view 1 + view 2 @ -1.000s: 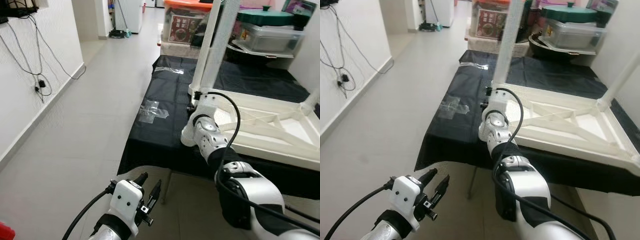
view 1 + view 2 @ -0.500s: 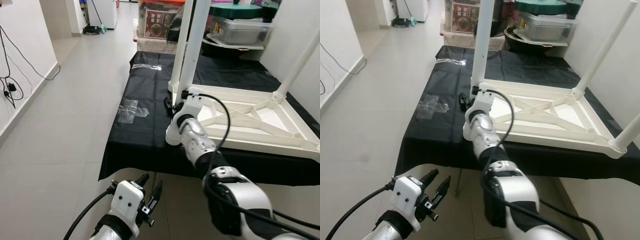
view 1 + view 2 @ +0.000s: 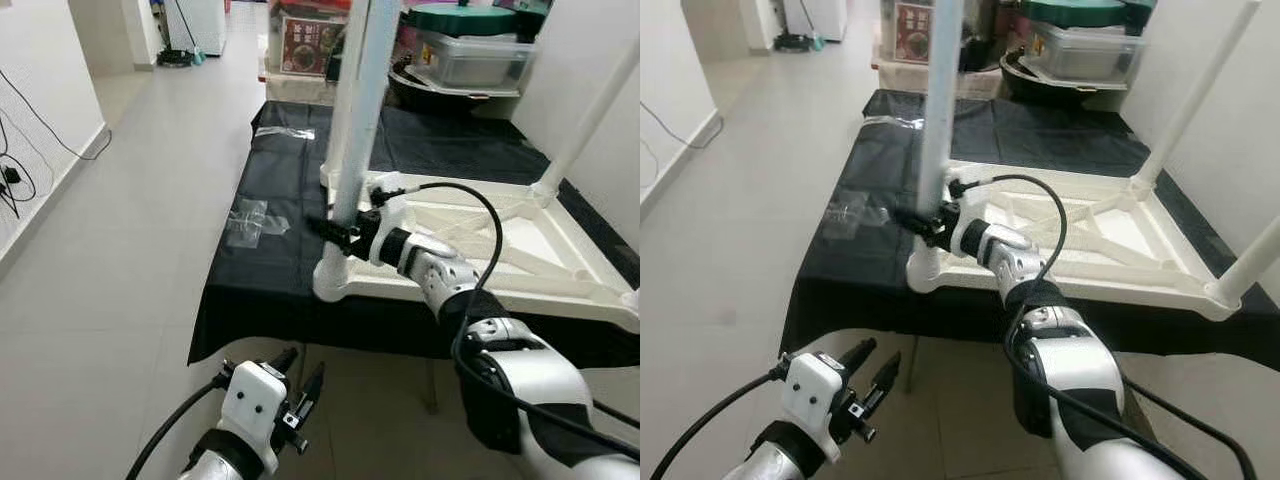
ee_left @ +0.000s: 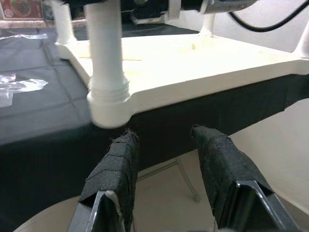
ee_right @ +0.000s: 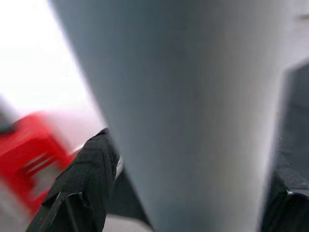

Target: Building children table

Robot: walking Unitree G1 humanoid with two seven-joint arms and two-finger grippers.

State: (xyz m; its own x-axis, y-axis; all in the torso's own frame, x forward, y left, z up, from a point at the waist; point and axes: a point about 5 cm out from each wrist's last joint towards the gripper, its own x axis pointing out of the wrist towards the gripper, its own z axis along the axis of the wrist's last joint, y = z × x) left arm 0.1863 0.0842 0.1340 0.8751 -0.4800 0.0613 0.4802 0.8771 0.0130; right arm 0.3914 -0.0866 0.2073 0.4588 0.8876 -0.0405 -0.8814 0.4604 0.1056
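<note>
A white children's table (image 3: 520, 240) lies upside down on a black-covered worktop. Its near-left leg (image 3: 362, 120) stands upright in the corner socket (image 3: 334, 282). My right gripper (image 3: 336, 231) reaches in from the right and is shut on this leg just above the socket. In the right wrist view the leg (image 5: 188, 116) sits between the two black fingers (image 5: 89, 169). My left gripper (image 3: 304, 362) hangs low in front of the worktop, open and holding nothing. Its fingers (image 4: 113, 169) point about level toward the socket (image 4: 108, 108).
Other white legs (image 3: 1195, 90) rise at the table's right corners. Clear plastic wrappers (image 3: 248, 218) lie on the black cloth (image 3: 262, 290) to the left. Storage boxes (image 3: 470, 55) stand behind. Tiled floor (image 3: 110, 280) and a white wall with cables lie to the left.
The camera has swung, so the whole scene has shifted. My right arm has turned from beside the table corner, and its gripper now holds the near-left leg. The left gripper has stayed put.
</note>
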